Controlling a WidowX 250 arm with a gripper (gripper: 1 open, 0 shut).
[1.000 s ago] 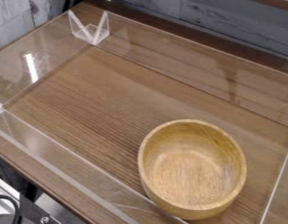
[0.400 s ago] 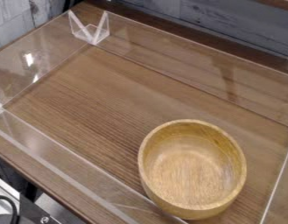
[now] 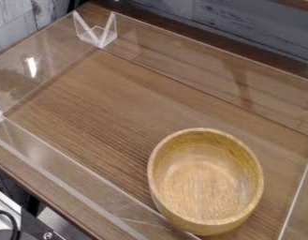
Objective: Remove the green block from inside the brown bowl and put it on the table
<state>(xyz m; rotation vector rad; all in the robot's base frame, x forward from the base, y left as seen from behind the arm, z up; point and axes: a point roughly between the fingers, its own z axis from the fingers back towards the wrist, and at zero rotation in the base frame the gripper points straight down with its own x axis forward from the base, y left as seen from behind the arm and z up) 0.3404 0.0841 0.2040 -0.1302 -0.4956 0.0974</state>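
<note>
Over at the near left, a dark cable (image 3: 7,221) lies outside the clear wall (image 3: 68,175), which could catch a low-swinging arm. Across the table (image 3: 112,103), a block let go too high might bounce or skid. To the right sits the brown bowl (image 3: 205,182); a careless brush would tip it. I can't spot the green block anywhere. The pincer, out of sight, is closed, on what I can't tell; groping blind, it might miss.
</note>
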